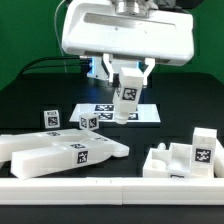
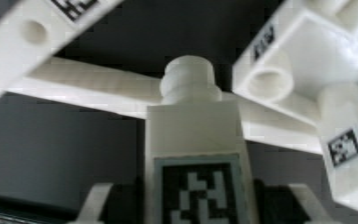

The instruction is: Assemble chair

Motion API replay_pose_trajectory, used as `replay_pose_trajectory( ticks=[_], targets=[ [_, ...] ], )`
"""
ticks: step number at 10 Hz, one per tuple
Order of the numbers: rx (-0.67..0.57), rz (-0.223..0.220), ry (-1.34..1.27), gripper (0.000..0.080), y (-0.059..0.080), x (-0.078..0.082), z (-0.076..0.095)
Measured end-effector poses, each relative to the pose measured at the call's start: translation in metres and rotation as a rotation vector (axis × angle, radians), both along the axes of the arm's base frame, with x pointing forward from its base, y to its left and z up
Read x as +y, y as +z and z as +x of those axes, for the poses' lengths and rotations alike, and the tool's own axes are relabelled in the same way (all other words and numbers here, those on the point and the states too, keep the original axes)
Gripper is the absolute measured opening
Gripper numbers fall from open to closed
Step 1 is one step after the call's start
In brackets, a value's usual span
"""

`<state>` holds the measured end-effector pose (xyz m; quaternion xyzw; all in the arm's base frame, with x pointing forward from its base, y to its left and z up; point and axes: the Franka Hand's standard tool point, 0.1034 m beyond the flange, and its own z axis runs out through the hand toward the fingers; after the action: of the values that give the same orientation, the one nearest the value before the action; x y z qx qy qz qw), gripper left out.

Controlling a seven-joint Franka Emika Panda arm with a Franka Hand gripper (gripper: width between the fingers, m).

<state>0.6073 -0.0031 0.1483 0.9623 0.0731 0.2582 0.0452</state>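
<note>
My gripper (image 1: pixel 127 84) hangs over the middle of the table, shut on a white chair leg (image 1: pixel 127 101) that carries a black-and-white tag and points downward. In the wrist view the same leg (image 2: pixel 192 120) runs out from between the fingers of the gripper (image 2: pixel 197 206), tag facing the camera, and ends in a rounded peg. Beyond the peg lie other white chair parts: one with round holes (image 2: pixel 37 45) and a tagged one (image 2: pixel 314 75). Flat white chair pieces (image 1: pixel 62 151) lie at the front on the exterior view's left.
The marker board (image 1: pixel 143 113) lies on the black table behind the held leg. Two small tagged blocks (image 1: pixel 52 118) (image 1: pixel 88 122) stand to its left in the exterior view. A blocky white part (image 1: pixel 188 157) sits front right. A white rail (image 1: pixel 110 186) runs along the front edge.
</note>
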Motion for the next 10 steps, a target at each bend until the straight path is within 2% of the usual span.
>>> replay_pose_trajectory(
  ticks=[1,2,3,7,8,9,10],
  targets=[
    [-0.015,0.034,-0.009,0.0284,0.008,0.007,0.022],
    [-0.017,0.109,-0.06,0.0284,0.011,0.029,0.04],
    [-0.009,0.126,-0.051,0.0284,0.011,0.043,0.045],
    [-0.007,0.122,-0.055,0.0284,0.008,0.039,0.044],
    [-0.007,0.111,-0.044,0.0284,0.006,0.035,0.042],
    [-0.001,0.099,-0.041,0.0284,-0.003,0.022,0.033],
    [0.003,0.109,-0.05,0.0284,-0.009,0.017,0.027]
  ],
)
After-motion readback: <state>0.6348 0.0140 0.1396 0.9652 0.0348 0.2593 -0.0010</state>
